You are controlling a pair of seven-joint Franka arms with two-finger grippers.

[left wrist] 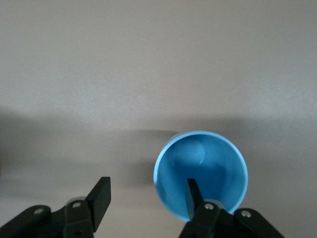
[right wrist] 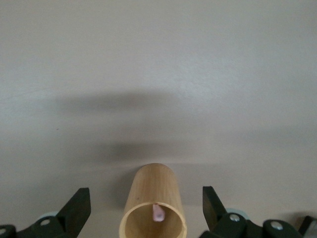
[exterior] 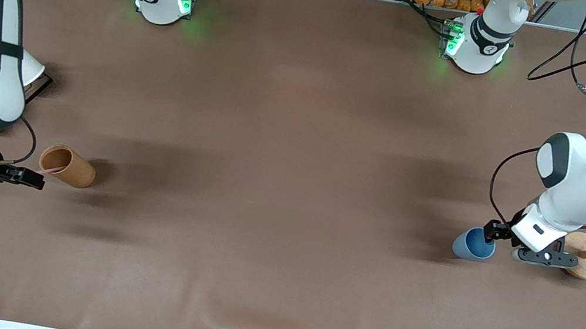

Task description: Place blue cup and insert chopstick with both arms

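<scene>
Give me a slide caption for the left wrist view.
Open left gripper straddling the blue cup's rim, one finger inside, on the brown table.

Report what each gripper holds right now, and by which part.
Nothing is held. The left gripper is open, one finger inside the blue cup, straddling its rim. The right gripper is open above the brown tube holding the chopstick.
</scene>
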